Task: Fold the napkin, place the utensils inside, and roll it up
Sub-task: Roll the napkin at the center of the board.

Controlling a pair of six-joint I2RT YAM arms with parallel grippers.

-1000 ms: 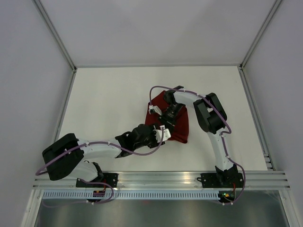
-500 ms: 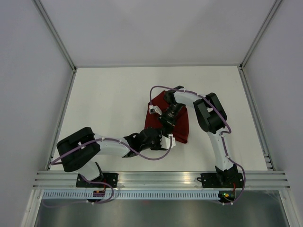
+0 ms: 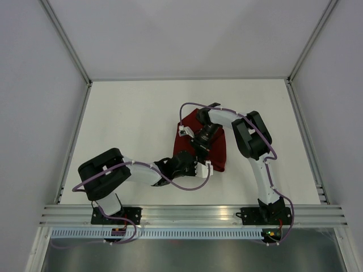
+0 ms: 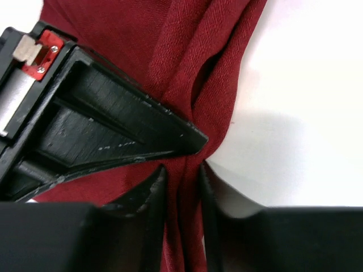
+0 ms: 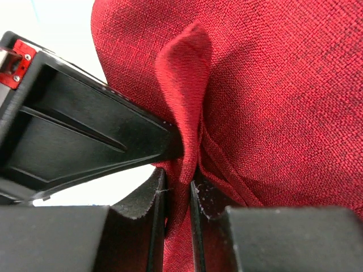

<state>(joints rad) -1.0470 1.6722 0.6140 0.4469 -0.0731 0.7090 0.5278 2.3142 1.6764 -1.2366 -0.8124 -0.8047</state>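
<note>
The dark red napkin point(image 3: 218, 153) lies bunched in the middle of the white table point(image 3: 130, 124). My left gripper point(image 3: 204, 166) is at its near edge, and in the left wrist view its jaws point(image 4: 182, 192) pinch a thick fold of the napkin point(image 4: 187, 68). My right gripper point(image 3: 182, 131) is at the napkin's near edge too. The right wrist view shows it point(image 5: 177, 192) shut on a raised ridge of the napkin point(image 5: 272, 96). The utensils are out of view.
Grey walls and slanted metal frame posts point(image 3: 74, 56) enclose the table on three sides. An aluminium rail point(image 3: 193, 214) with both arm bases runs along the near edge. The right arm's elbow point(image 3: 251, 135) hangs over the table to the right of the napkin.
My left arm has swung right along the napkin's near edge, and its jaws have gone from wide open to closed on the cloth. The right gripper has kept its hold and place.
</note>
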